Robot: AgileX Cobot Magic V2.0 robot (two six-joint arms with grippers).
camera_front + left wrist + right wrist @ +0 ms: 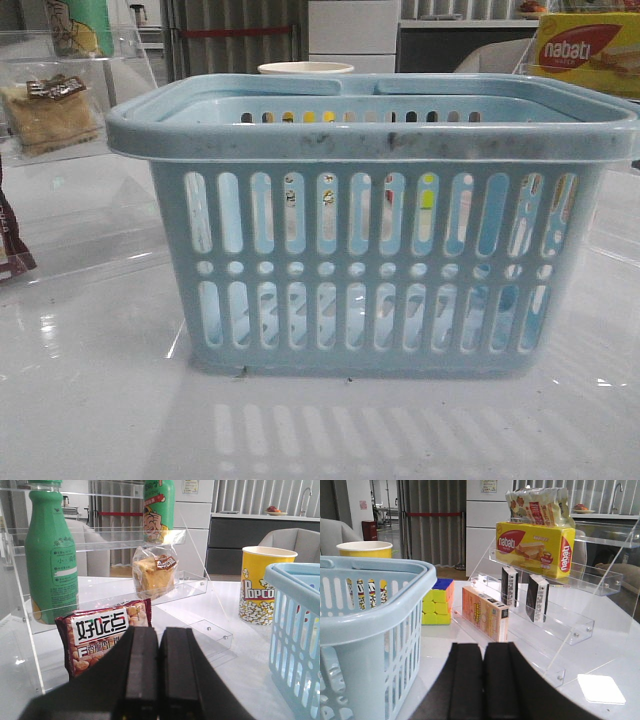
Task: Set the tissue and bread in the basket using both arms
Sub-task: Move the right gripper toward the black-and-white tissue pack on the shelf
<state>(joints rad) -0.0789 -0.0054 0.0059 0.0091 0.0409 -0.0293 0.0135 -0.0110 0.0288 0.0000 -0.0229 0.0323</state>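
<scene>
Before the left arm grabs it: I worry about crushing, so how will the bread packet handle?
The bread probably squashes easily: soft loaf in crinkly clear plastic. Likely light for its size. The film may slip between shut-style narrow fingers.

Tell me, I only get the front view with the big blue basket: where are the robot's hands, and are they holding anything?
Observer: Neither hand shows in your view. The left gripper is shut, its fingers pressed together with nothing between them.
Operator: And the other one?
Observer: The right gripper is shut and empty as well, near the basket.
Operator: I can't spot any tissue from here.
Observer: The right wrist view shows a small black packet, likely the tissue. It stands upright on a clear shelf below the nabati box, with a second black packet next to it.
</scene>
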